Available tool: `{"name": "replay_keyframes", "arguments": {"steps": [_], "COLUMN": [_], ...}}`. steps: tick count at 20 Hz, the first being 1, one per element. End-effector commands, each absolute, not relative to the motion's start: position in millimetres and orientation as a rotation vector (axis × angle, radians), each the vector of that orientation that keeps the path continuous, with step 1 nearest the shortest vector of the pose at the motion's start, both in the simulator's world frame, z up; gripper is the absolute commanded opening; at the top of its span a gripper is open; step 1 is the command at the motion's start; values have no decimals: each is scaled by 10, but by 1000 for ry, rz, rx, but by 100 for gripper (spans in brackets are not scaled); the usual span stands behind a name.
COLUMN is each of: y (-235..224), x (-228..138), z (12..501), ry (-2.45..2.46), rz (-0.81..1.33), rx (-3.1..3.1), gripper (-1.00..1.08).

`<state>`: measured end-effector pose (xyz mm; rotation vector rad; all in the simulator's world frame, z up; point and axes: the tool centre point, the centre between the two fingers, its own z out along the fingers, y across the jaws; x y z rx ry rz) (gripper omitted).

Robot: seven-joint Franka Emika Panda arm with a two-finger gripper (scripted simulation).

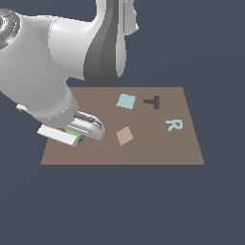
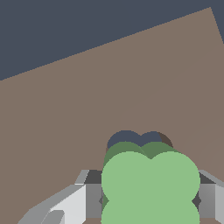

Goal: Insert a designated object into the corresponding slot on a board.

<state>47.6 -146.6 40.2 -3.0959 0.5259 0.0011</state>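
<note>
Green block, exterior view: only a thin green edge [image 1: 74,133] shows under the tool [image 1: 72,135], low at the board [image 1: 158,148] corner on the exterior view's left; slot hidden by the arm.
Green block, wrist view: block [image 2: 150,183] clamped between the tool's fingers [image 2: 92,197], partly over the dark slot [image 2: 138,139].
Progress: I judge insertion not yet begun.
Unclear: depth, block's lower part cut off.

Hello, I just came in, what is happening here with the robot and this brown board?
The arm's end effector holds the green block between its fingers, low over the brown board near the exterior view's left edge. In the wrist view, the dark clover-shaped slot shows just beyond the block, so the block is almost lined up but not yet seated. The other shapes lie untouched.
</note>
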Motion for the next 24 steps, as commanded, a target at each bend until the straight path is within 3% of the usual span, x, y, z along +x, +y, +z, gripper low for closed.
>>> {"name": "replay_keyframes", "arguments": {"steps": [1,14,15,24], "y": [-1480,-1493,-1493,-1493], "x": [503,518,518,518], "z": [405,305,305,305], "ry": [567,596,596,596], "rz": [1,1,1,1], "rx": [-3089,-3083,-3083,-3083], "gripper": [-100,-100,100,100]}}
